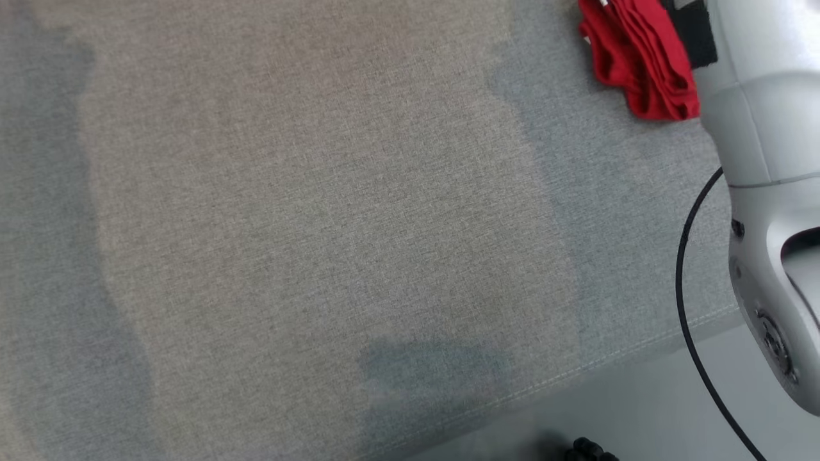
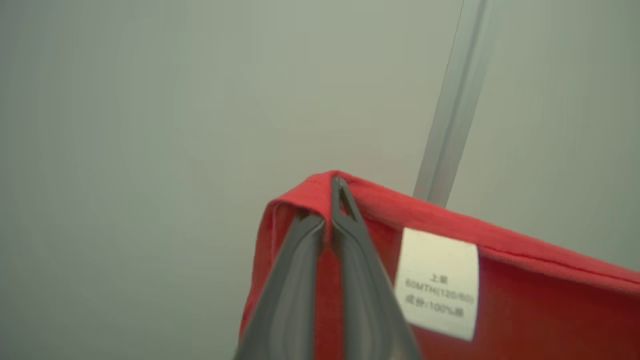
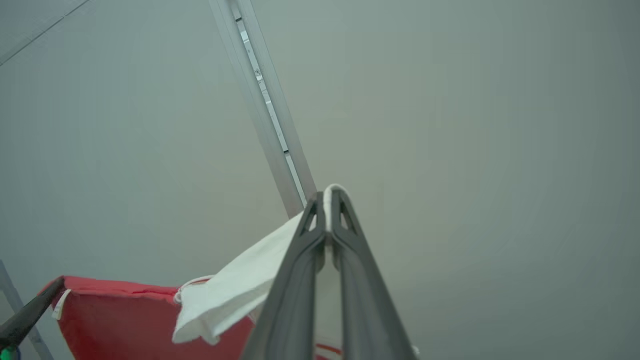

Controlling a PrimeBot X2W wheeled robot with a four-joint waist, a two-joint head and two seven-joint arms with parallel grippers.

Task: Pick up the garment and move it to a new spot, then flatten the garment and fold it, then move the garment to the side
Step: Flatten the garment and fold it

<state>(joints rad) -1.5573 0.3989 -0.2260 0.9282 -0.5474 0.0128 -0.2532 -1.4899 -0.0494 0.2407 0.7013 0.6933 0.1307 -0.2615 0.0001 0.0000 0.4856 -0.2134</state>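
Note:
The garment (image 1: 640, 64) is red and hangs bunched at the top right of the head view, above the grey fabric surface and beside a pale forearm (image 1: 762, 128). In the left wrist view my left gripper (image 2: 332, 187) is shut on the garment's (image 2: 525, 310) folded red edge, next to a white care label (image 2: 437, 282). In the right wrist view my right gripper (image 3: 327, 197) is shut on a white part (image 3: 235, 290) of the garment, and the red cloth (image 3: 125, 320) stretches off to the lower left. There a dark fingertip (image 3: 30, 312) of the other gripper touches its corner.
A wide grey fabric surface (image 1: 288, 224) spreads under the arms, with its stitched front edge (image 1: 576, 378) running along pale floor (image 1: 640, 416). A black cable (image 1: 682, 269) loops off the forearm. A small dark object (image 1: 589, 451) lies at the bottom edge. A metal rail (image 3: 265, 110) crosses the pale background.

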